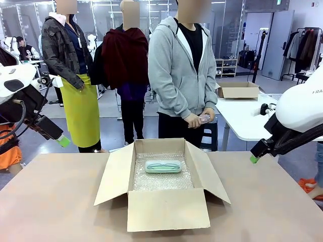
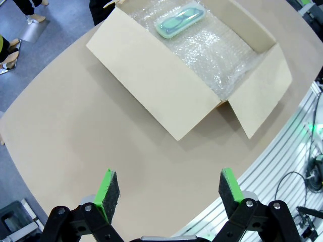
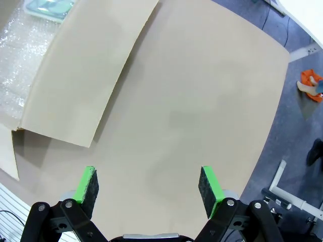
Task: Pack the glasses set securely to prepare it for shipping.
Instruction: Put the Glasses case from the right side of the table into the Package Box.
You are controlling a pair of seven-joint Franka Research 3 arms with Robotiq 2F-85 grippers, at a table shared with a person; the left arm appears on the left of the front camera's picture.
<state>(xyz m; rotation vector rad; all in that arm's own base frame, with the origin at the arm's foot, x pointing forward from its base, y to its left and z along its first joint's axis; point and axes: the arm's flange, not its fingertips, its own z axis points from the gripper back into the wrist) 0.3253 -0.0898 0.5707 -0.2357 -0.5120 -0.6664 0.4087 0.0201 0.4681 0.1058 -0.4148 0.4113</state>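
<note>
Midway between the surface's (image 1: 50, 201) side edges, the mint-green case (image 1: 163, 166) is laid flat on bubble wrap (image 1: 161, 182) inside the open box (image 1: 169, 209), presumably for cushioning. Clear of the flaps, left jaws and right jaws are held spread, empty. A pale case seems held in the person's hands (image 1: 192, 120).

white rounded arm shells (image 1: 303, 106), black wrist links (image 1: 282, 143), black cable (image 1: 21, 118) at left arm (image 1: 15, 80), black fingers (image 2: 113, 194), green pads (image 2: 227, 184), pivot screws (image 2: 88, 207)

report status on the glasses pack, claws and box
Left claw open, empty, over table. Right claw open, empty. Mint-green case flat on bubble wrap inside the open box; flaps out, nothing over it.
</note>
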